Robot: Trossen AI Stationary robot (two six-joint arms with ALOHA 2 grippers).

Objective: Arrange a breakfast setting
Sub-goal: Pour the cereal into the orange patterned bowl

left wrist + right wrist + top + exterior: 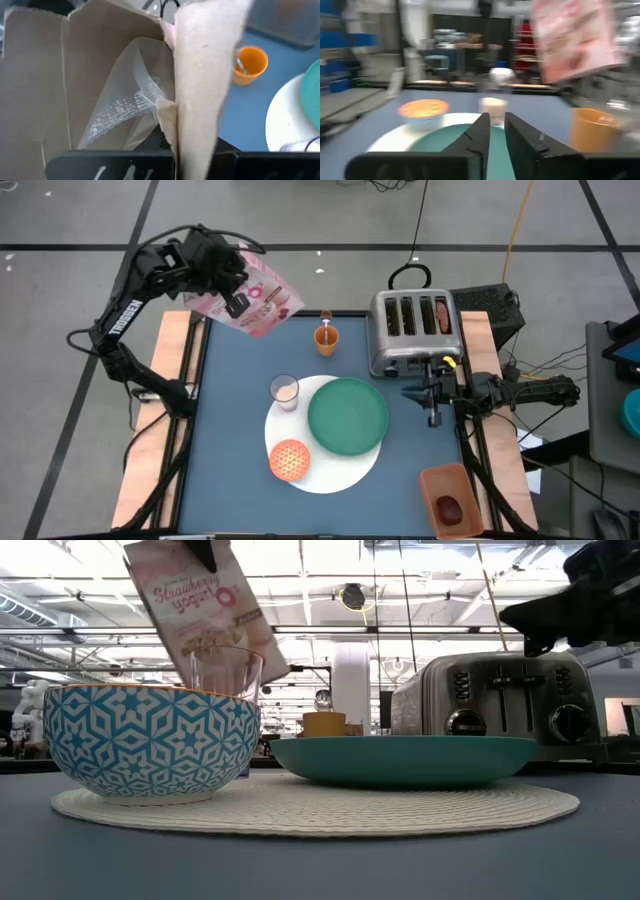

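Observation:
My left gripper (230, 295) is shut on the pink cereal box (262, 302), held in the air over the table's far left corner; the box also shows in the low view (205, 605). On the round white mat (330, 475) stand the green plate (347, 415), the small blue-and-white patterned bowl (289, 460) and the milk glass (285, 390). The orange cup (327, 337), with the spoon in it, stands on the table behind them. My right gripper (432, 408) hovers just right of the plate, nearly shut and empty (497, 135). My left gripper holds the cereal box by one cardboard wall at its open top (197, 100), pinched with one finger inside the box and one outside. The fingers come from above. The box hangs below them, lifted clear and tilted; its clear liner bag (125, 105) shows inside.
The silver four-slot toaster (415, 330) stands at the far right, just behind my right gripper. A brown tray (452, 498) with dark red food (450, 508) sits at the near right corner. Bare blue table lies left of the mat.

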